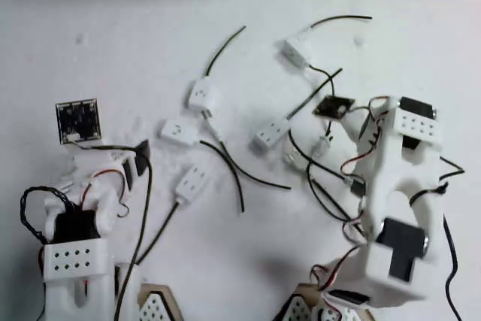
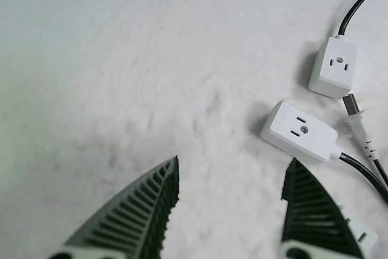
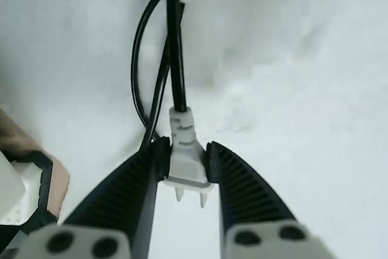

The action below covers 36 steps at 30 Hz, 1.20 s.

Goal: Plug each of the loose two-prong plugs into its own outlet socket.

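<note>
A white table [image 1: 90,50] strewn with corded outlet sockets [image 1: 271,133] lies beneath two arms. We see the left arm [image 1: 75,238] folded at its near corner and the right arm [image 1: 398,186] bent over the tangle on the other side. Five sockets lie scattered across the middle, apart from one another, with black cords looping between them. We judge that this leaves each arm room to approach a socket face without crowding its neighbour.

The right gripper [image 3: 186,153] pinches a two-prong plug [image 3: 183,168] by the flat sides of its white body, its fingers pressed against it. The cord [image 3: 176,59] trails away ahead and the prongs [image 3: 189,197] jut free toward the wrist. Gripping the body keeps the metal bare for insertion, we judge. But the prongs point back at the arm, so the plug may need turning before it meets a socket.

The left gripper [image 2: 234,162] hangs spread wide above bare table, holding nothing. Just past it sits the nearer socket [image 2: 300,130], slots facing up, and beyond that the farther socket [image 2: 333,66]. A second plug [image 2: 359,122] lies between them, just beside the farther one and seated in neither. The spread stance, we judge, suits steadying a socket while the other arm brings its plug.
</note>
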Each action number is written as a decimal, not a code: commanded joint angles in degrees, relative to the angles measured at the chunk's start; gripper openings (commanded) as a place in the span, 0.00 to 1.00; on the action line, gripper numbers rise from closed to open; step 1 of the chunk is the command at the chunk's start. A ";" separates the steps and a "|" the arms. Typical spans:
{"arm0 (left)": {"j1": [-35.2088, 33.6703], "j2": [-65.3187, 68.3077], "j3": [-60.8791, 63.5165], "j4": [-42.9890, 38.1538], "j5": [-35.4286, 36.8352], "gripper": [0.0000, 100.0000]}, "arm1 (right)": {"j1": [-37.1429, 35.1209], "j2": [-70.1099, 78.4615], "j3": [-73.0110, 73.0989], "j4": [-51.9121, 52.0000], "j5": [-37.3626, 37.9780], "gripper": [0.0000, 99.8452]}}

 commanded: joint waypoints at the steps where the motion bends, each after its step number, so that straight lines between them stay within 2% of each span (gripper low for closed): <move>1: -0.40 -1.01 -0.35 -1.23 0.18 0.28 | -4.35 -6.20 0.53 -1.63 -7.56 0.02; 8: -0.40 -1.01 -0.35 -1.23 0.18 0.28 | -14.11 -7.34 10.37 -17.01 -23.65 0.02; 14: -0.40 -1.01 -0.35 -1.23 0.18 0.28 | -15.60 -13.85 10.46 -19.56 -31.21 0.02; 20: -0.40 -1.01 -0.44 -1.23 0.18 0.28 | -15.78 -31.52 11.25 -17.27 -33.49 0.02; 24: -0.40 -1.01 -0.44 -1.23 0.18 0.28 | -20.26 -39.25 13.54 -14.29 -33.49 0.02; 27: -0.31 -1.01 -0.44 -1.23 0.18 0.28 | -23.87 -39.25 19.25 -17.80 -33.49 0.02; 32: -0.31 -1.01 -0.35 -1.23 0.18 0.28 | -24.31 -33.19 29.01 -29.32 -33.49 0.02; 36: -0.31 -1.01 -0.26 -1.23 0.18 0.28 | -23.25 -29.41 28.48 -27.12 -33.14 0.07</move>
